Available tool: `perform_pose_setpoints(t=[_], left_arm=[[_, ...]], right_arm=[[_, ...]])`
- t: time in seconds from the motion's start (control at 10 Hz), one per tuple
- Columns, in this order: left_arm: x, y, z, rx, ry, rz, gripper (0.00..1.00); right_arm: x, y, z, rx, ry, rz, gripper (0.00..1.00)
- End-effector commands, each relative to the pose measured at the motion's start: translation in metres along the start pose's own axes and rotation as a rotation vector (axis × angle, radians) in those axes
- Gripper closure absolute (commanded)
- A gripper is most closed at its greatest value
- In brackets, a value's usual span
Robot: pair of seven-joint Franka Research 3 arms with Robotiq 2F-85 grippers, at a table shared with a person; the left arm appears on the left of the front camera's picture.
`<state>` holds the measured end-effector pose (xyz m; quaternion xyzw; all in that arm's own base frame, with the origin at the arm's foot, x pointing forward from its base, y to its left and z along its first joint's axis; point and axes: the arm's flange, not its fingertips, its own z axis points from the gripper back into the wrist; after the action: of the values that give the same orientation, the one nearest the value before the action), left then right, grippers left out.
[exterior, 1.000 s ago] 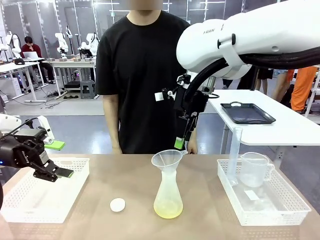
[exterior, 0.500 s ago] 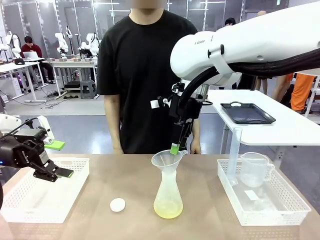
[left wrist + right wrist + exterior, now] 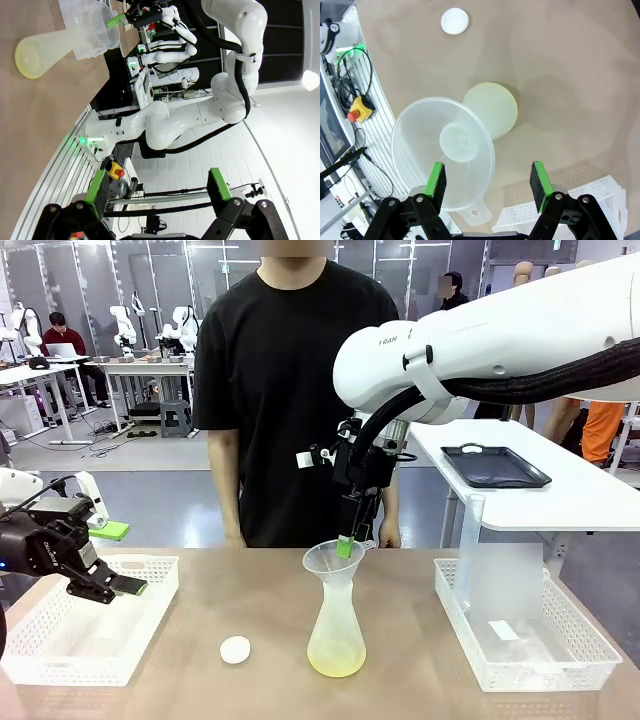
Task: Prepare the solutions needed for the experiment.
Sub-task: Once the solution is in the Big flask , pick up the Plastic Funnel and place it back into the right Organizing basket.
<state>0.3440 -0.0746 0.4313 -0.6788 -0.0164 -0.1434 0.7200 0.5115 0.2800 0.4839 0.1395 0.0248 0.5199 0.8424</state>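
A translucent conical flask (image 3: 335,632) stands mid-table with a little pale yellow solution (image 3: 335,660) in its base and a clear funnel (image 3: 333,559) in its neck. My right gripper (image 3: 347,543) hangs open, fingers pointing down at the funnel's far rim. From its wrist I look down on the funnel (image 3: 444,152) and the yellow flask base (image 3: 496,107); the right gripper (image 3: 488,181) straddles the funnel's near rim without clamping it. My left gripper (image 3: 108,583) hovers open over the left basket, empty. Its wrist view has the left gripper (image 3: 157,186) open, the flask (image 3: 47,49) far off.
A white round cap (image 3: 235,649) lies on the table left of the flask, also cap (image 3: 455,21). A white basket (image 3: 60,655) sits at left; another basket (image 3: 560,660) at right holds a tall measuring cylinder (image 3: 470,545). A person stands behind the table.
My right arm has swung left and lowered, bringing its fingers down from above and right of the funnel to the funnel's rim. The left arm has not moved.
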Motion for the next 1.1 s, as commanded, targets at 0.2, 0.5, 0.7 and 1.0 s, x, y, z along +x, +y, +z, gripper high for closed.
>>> perform_pose_setpoints(t=[0.2,0.5,0.7,1.0], left_arm=[[0.001,-0.004,-0.001,-0.003,-0.002,-0.002,0.00],[0.001,-0.004,-0.001,-0.003,-0.002,-0.002,0.00],[0.001,-0.004,-0.001,-0.003,-0.002,-0.002,0.00],[0.001,-0.004,-0.001,-0.003,-0.002,-0.002,0.00]], right_arm=[[0.011,0.000,0.001,-0.011,0.052,-0.025,0.27],[0.012,0.004,-0.001,-0.009,0.055,-0.037,0.52],[0.011,0.008,-0.003,-0.010,0.055,-0.044,0.68],[0.009,0.011,-0.004,-0.017,0.047,-0.057,0.94]])
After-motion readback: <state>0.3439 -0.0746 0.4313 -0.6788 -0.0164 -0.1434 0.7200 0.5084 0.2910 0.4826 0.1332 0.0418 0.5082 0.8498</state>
